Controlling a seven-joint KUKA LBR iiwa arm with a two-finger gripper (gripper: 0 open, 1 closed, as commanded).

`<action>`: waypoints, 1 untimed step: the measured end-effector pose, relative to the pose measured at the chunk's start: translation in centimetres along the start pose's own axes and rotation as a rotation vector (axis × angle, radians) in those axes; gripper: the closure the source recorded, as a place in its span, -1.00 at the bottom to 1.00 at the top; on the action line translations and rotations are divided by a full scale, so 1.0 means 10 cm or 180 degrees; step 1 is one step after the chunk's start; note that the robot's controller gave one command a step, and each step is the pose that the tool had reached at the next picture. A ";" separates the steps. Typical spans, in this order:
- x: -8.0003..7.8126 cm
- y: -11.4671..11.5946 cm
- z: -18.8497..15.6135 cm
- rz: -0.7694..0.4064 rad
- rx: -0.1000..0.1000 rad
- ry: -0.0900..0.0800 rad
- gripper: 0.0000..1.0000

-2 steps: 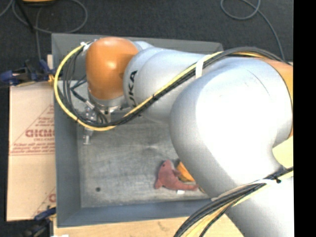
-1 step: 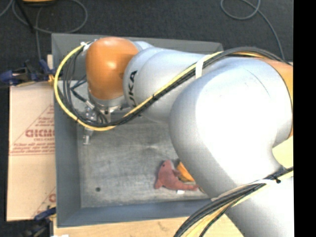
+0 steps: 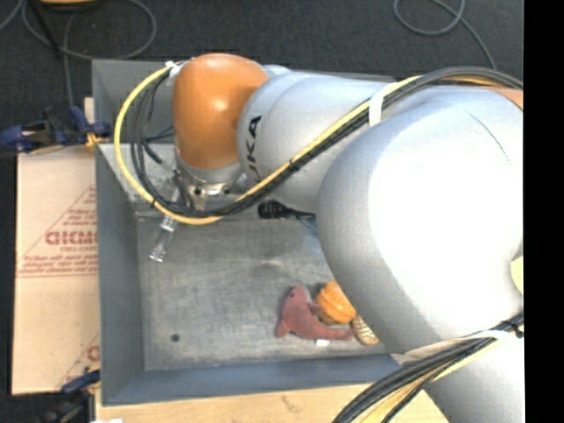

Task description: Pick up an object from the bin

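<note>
We look down on the grey metal bin (image 3: 220,298) from above and a little to one side, near enough that its walls nearly span our view. The robot arm (image 3: 414,210) reaches in from our right, close beneath the lens, its bulk covering the bin's right part; dark floor (image 3: 264,16) shows beyond the far rim.

The smooth silver-grey rounded arm (image 3: 414,210) fills the right of the frame with fat, bulbous links. A glossy orange domed cover (image 3: 211,104) caps the wrist at upper centre-left, beside black lettering (image 3: 253,139) on the grey shell. A thin yellow cable (image 3: 120,126) and black cables (image 3: 141,161) loop at its left, and a white strap (image 3: 377,108) crosses the link. Below hangs the thin metal end effector (image 3: 161,241).
</note>
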State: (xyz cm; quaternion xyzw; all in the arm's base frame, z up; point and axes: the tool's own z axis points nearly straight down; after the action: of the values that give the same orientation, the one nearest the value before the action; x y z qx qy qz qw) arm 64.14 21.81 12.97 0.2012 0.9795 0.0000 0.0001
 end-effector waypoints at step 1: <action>0.00 0.00 0.00 0.0001 0.0000 0.0002 -1.00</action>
State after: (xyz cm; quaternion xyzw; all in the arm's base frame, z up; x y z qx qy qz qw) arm 64.12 21.82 12.94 0.2013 0.9795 0.0000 -0.0002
